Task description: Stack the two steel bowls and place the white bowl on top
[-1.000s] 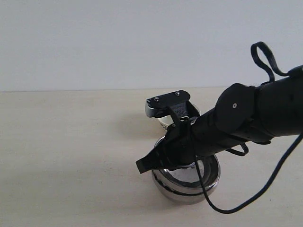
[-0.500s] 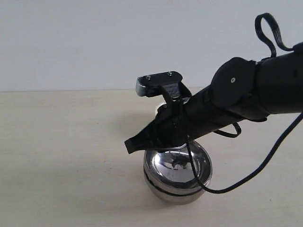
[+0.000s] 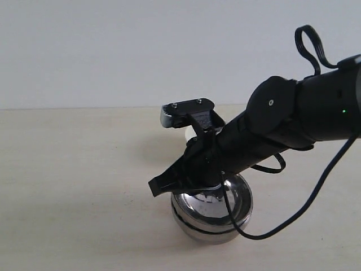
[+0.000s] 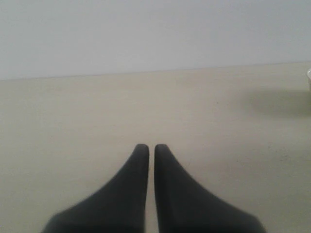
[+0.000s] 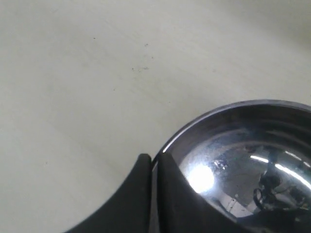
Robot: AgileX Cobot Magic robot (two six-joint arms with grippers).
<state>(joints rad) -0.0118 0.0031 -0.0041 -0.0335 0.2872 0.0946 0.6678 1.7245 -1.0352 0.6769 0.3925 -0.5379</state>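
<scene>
Left gripper [image 4: 151, 148] only shows in its own wrist view: fingers pressed together, nothing between them, hovering over bare table [image 4: 73, 121]. That view also catches a sliver of the white bowl [image 4: 309, 78] at the frame edge, with its shadow on the tabletop. The exterior view has no left arm in it at all. In the exterior view, going left to right: right gripper [image 3: 160, 186] tip first, pointing down and left, then the stacked steel bowls just right of it, near the table's front middle. Lower steel bowl [image 3: 204, 228] sits flat on the table. Upper steel bowl [image 3: 217, 199] is nested in it and level, mouth facing up. Right wrist view settles the grip: fingers shut on nothing, above the upper bowl's rim. The exterior shows that too, with the fingertips in plain view past the stack's left rim. The arm and its wrist camera [image 3: 186, 109] also cover most of the white bowl, which stands behind the stack, apart from it; only a pale patch shows. A black cable [image 3: 293, 221] loops from the arm down over the stack's right side.
</scene>
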